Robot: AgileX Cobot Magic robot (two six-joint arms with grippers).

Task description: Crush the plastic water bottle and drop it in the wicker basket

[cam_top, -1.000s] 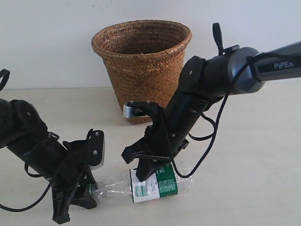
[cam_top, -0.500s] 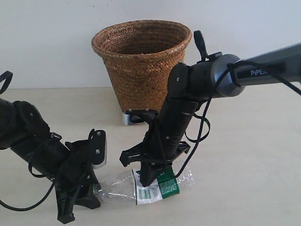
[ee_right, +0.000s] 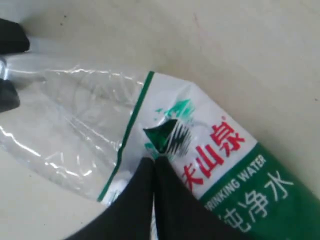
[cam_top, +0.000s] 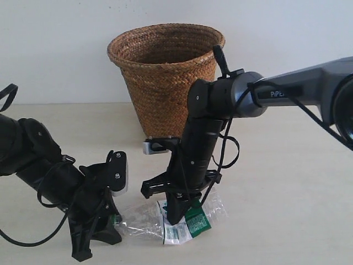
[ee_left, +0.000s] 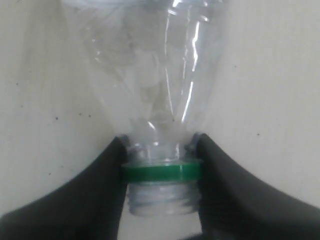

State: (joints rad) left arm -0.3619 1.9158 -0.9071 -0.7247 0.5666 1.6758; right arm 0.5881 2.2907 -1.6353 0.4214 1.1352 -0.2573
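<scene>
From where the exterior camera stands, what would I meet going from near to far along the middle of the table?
bottle → basket → wall

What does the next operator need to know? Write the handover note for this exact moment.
The left gripper is shut on the plastic water bottle at its neck, by the green ring.
The right gripper is shut, tips pressing down on the label.
The bottle lies on the table in front of the upright wicker basket, its body crumpled.
Done: bottle pinned and partly crushed.
Left: finish the crush, lift it, drop it into the basket.
</scene>
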